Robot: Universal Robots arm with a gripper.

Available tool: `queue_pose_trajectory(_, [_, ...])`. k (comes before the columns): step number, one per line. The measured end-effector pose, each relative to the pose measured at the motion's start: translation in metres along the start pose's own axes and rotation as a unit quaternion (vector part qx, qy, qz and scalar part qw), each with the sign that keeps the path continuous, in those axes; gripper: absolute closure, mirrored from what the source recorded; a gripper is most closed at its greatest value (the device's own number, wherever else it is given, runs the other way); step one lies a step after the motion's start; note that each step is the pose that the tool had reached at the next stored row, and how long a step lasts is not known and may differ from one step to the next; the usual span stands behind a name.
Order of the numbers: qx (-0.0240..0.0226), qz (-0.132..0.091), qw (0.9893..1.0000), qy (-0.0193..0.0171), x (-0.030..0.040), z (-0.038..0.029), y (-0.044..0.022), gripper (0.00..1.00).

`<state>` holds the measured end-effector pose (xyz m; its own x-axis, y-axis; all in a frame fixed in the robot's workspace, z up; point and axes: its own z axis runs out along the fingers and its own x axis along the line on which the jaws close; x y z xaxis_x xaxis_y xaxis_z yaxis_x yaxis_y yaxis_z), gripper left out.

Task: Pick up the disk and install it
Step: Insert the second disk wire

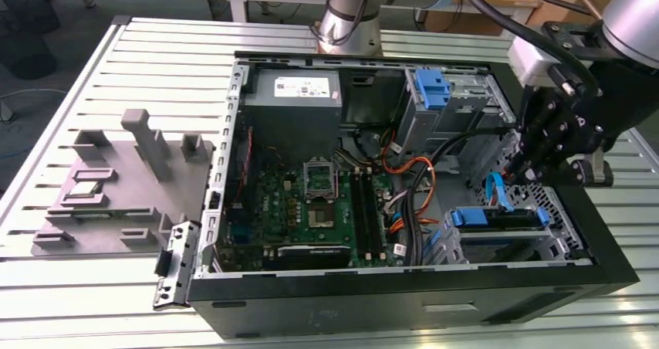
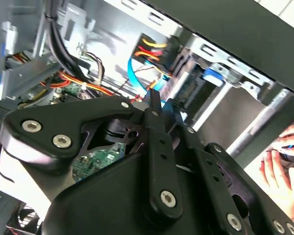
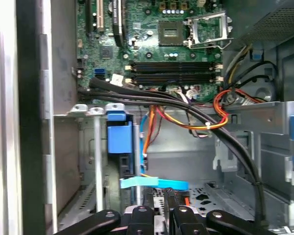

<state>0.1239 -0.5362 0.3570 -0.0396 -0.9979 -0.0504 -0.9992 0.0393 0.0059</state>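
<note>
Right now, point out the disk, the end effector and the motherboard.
disk (image 1: 498, 218): exterior view, on its blue frame edge.
end effector (image 1: 533, 171): exterior view, at its lower end.
motherboard (image 3: 147, 49): first wrist view, on bare green board.

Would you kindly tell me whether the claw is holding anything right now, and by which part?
It cannot be told: the black claw hangs over the open computer case, and its tips are hidden.

Open black computer case (image 1: 412, 303) on a slatted worktop (image 1: 154, 55), green motherboard (image 1: 309, 202) inside, grey moulded fixture (image 1: 113, 187) beside it.
</note>
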Motion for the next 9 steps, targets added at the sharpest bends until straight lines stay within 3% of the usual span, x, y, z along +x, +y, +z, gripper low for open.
queue_pose_trajectory(5, [0.0000,0.000,1.0000,-0.0002,-0.0079,0.0006,-0.0004,0.76])
queue_pose_trajectory(9, [0.0000,0.000,1.0000,-0.0002,-0.0113,0.0011,-0.0054,0.76])
